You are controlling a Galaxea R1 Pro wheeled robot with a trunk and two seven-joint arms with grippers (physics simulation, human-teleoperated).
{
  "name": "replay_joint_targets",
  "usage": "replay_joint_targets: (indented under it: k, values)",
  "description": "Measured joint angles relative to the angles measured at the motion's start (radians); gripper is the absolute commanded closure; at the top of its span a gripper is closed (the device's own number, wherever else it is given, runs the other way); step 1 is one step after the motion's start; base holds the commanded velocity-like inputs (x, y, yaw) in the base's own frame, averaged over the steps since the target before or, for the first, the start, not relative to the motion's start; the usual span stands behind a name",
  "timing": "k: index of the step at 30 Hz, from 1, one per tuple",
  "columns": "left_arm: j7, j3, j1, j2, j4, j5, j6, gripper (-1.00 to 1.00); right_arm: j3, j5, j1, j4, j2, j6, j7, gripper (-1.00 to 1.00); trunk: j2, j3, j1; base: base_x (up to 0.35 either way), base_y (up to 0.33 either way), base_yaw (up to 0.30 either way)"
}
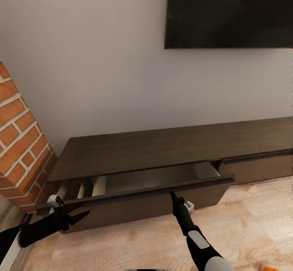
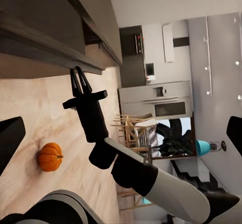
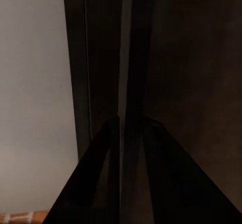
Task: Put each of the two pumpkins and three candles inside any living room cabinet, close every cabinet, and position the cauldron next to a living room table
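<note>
The long dark-brown cabinet (image 1: 162, 147) stands against the wall with its left drawer (image 1: 154, 179) pulled partly out. The pale inside of the drawer looks empty where it shows. My right gripper (image 1: 171, 194) is at the top edge of the drawer front (image 3: 132, 58), its fingers (image 3: 101, 178) closed on either side of the edge. The right gripper (image 2: 79, 75) also appears in the left wrist view. My left gripper (image 1: 83, 211) hangs open, holding nothing, in front of the drawer's left end. One orange pumpkin (image 2: 50, 156) lies on the wood floor beside my base. The candles, cauldron and coffee table are out of view.
A red brick column (image 1: 20, 141) rises just left of the cabinet. A dark TV (image 1: 230, 13) hangs on the wall above. A second drawer front (image 1: 260, 167) is to the right. The left wrist view looks across to a kitchen with a fridge (image 2: 154, 100) and wooden chairs (image 2: 136, 128).
</note>
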Motion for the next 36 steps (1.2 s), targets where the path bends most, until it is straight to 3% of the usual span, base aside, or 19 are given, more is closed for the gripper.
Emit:
replay_joint_targets:
  k: [4, 12, 36]
  values:
    - [0.000, 0.000, 0.000, 0.000, 0.000, 0.000, 0.000, -1.00, 0.001, 0.000, 0.000, 0.000, -0.003, 0.000, 0.001, 1.00, 0.000, 0.000, 0.000, -0.238, -0.045, 0.000]
    - [0.000, 0.000, 0.000, 0.000, 0.000, 0.000, 0.000, -1.00, 0.001, 0.000, 0.000, 0.000, 0.016, 0.000, -0.008, 1.00, 0.000, 0.000, 0.000, -0.096, -0.072, 0.000]
    - [0.000, 0.000, 0.000, 0.000, 0.000, 0.000, 0.001, -1.00, 0.000, 0.000, 0.000, 0.000, 0.004, 0.000, -0.002, 1.00, 0.000, 0.000, 0.000, -0.114, -0.001, 0.000]
